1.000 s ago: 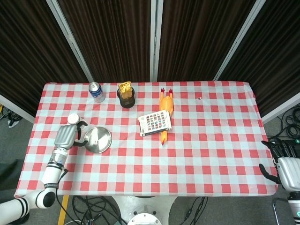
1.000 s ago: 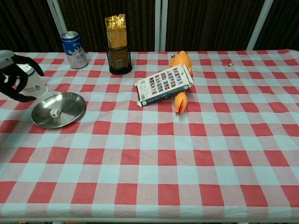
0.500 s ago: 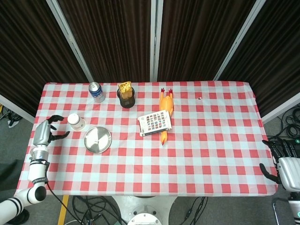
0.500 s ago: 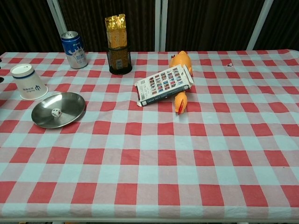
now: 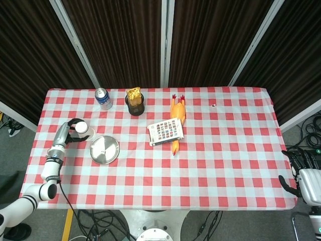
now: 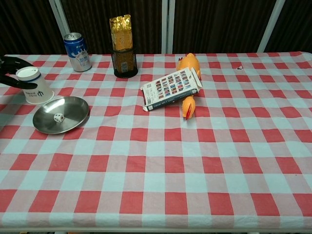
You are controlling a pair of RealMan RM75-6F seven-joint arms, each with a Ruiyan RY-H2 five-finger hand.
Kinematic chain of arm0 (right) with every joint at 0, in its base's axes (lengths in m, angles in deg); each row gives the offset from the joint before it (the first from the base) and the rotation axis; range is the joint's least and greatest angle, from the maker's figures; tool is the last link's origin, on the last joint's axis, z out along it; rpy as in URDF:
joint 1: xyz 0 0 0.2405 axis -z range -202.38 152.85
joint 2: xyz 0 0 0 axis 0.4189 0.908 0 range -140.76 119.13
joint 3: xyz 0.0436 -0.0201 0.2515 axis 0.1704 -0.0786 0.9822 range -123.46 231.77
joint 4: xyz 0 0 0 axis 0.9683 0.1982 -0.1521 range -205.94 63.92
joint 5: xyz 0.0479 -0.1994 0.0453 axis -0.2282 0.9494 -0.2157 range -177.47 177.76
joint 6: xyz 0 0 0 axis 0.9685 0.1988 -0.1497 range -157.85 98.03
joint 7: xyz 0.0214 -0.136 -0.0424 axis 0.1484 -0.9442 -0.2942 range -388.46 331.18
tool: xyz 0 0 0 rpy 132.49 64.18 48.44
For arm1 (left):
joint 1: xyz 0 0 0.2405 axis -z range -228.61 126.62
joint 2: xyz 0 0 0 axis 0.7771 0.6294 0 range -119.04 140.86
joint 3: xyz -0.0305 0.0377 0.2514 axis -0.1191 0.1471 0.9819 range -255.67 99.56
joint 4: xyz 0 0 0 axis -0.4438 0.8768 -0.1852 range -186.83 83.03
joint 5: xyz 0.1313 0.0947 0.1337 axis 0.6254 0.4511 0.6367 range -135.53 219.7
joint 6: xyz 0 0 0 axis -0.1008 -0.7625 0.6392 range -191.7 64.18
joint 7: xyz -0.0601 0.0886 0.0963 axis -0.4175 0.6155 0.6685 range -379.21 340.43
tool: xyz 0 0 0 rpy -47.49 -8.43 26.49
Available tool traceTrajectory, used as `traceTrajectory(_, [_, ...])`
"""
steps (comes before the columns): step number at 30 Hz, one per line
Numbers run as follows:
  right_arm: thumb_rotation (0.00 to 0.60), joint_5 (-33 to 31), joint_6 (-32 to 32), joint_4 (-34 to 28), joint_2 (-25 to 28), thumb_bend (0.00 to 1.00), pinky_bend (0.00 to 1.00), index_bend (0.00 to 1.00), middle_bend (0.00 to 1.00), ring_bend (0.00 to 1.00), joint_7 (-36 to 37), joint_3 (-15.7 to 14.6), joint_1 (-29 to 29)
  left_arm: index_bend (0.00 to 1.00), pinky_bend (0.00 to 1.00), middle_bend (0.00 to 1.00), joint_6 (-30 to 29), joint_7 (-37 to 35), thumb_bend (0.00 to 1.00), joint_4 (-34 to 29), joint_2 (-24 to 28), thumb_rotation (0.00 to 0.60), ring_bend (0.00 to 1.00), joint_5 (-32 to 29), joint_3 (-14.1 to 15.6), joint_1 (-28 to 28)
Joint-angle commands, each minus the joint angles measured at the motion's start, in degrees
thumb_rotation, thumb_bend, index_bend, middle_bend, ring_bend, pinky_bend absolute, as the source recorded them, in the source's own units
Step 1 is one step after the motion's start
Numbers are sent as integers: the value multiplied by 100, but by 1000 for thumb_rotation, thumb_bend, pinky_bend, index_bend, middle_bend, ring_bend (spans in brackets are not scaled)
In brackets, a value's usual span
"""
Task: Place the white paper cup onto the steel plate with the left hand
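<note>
Checked tabletop, near to far: the plate sits bare but for a die, the cup upside down just behind it. Half a second ago the left hand had drawn away — now it's back, fingers curling round the cup's top, grasp unconfirmed. Right hand hangs off the near right corner, fingers apart.

table: red-white checked cloth | on it: white paper cup, upside down; steel plate; blue can; black holder; booklet; rubber chicken
</note>
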Motion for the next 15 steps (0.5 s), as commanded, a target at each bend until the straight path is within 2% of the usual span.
traceTrajectory(1, [600, -2, -12, -1, -1, 268, 71, 146, 198, 0, -3, 1, -6, 296, 269, 234, 14, -110, 194, 109, -72, 600, 163, 64, 27, 55])
traceTrajectory(5, [600, -17, -16, -4, 6, 268, 71, 146, 198, 0, -7, 8, -5, 309, 269, 237, 24, -208, 213, 177, -83, 600, 163, 81, 33, 59])
traceTrajectory(11, [600, -13, -43, 17, -14, 268, 71, 146, 198, 0, 16, 7, -19, 434, 270, 331, -78, -329, 248, 263, -100, 600, 210, 67, -11, 35])
traceTrajectory(15, [600, 2, -50, 29, -17, 268, 71, 146, 198, 0, 18, 12, -33, 461, 271, 344, -252, -390, 256, 4, 55, 600, 216, 212, 31, -19])
